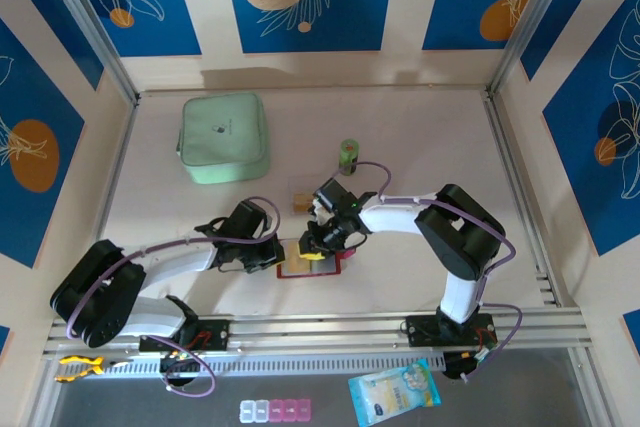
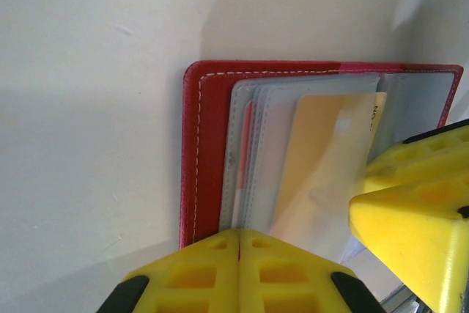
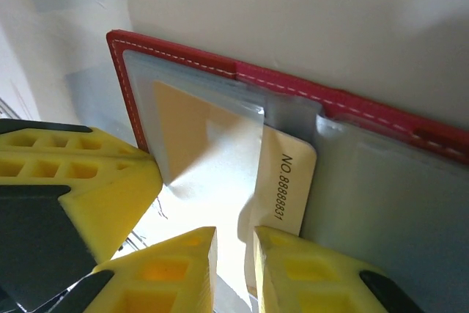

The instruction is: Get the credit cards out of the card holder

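Observation:
The red card holder (image 1: 296, 272) lies open on the table, its grey clear sleeves fanned out (image 2: 205, 152) (image 3: 352, 104). An orange-tan credit card (image 2: 322, 144) sits in the top sleeve, and its numbered end (image 3: 286, 181) sticks out past the sleeve's edge. My left gripper (image 1: 283, 255) (image 2: 239, 236) is shut, its tip pressed on the sleeves' near edge. My right gripper (image 1: 318, 245) (image 3: 234, 236) stands a narrow gap apart, tips down on the card's end and the sleeve. Another tan card (image 1: 300, 197) lies in a clear box on the table behind.
A mint-green zip case (image 1: 224, 137) rests at the back left. A small green cylinder (image 1: 348, 155) stands behind the right arm. A blue and white packet (image 1: 395, 395) and a pill box (image 1: 275, 410) lie in front of the arm rail.

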Tool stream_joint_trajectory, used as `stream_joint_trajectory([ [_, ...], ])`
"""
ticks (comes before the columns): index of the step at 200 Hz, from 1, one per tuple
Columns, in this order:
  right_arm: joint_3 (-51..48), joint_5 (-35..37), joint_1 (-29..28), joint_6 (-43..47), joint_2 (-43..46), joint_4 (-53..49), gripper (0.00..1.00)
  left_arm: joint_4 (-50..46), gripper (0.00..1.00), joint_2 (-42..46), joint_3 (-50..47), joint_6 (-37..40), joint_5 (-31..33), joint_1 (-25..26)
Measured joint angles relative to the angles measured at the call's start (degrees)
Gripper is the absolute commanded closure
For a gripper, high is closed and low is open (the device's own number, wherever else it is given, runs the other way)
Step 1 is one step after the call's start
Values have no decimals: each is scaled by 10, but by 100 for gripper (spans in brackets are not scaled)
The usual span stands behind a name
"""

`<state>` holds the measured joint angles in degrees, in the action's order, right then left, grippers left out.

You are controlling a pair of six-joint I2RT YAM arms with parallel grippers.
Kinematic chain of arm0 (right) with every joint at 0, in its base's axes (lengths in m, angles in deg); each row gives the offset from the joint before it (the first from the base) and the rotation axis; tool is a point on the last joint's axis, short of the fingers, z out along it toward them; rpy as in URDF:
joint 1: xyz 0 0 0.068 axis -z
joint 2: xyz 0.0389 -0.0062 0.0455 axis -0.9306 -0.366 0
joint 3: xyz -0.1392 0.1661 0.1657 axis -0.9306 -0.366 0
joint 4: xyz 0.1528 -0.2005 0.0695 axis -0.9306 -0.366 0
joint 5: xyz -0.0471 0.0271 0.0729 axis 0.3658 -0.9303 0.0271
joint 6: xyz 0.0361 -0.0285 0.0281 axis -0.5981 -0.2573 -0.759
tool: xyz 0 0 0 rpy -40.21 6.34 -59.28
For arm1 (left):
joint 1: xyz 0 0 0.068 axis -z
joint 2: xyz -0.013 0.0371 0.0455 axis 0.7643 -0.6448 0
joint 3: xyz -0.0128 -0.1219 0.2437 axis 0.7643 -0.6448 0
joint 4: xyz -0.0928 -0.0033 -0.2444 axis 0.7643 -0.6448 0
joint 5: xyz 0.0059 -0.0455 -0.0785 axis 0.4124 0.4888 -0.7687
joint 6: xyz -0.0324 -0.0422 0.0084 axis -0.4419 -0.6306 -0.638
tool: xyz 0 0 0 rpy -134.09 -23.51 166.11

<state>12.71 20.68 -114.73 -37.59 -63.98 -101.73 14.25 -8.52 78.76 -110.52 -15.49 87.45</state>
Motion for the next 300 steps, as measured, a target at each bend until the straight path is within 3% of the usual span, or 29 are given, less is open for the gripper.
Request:
stream_joint_trajectory([
  [160, 18, 22, -3, 41, 2, -46, 77, -3, 93, 18, 0, 0, 0, 0],
  [234, 13, 36, -1, 41, 49, -43, 77, -14, 93, 27, 30, 6, -7, 1],
  [300, -15, 39, 13, 27, 59, -43, 75, 2, 96, -35, 47, 10, -26, 16],
])
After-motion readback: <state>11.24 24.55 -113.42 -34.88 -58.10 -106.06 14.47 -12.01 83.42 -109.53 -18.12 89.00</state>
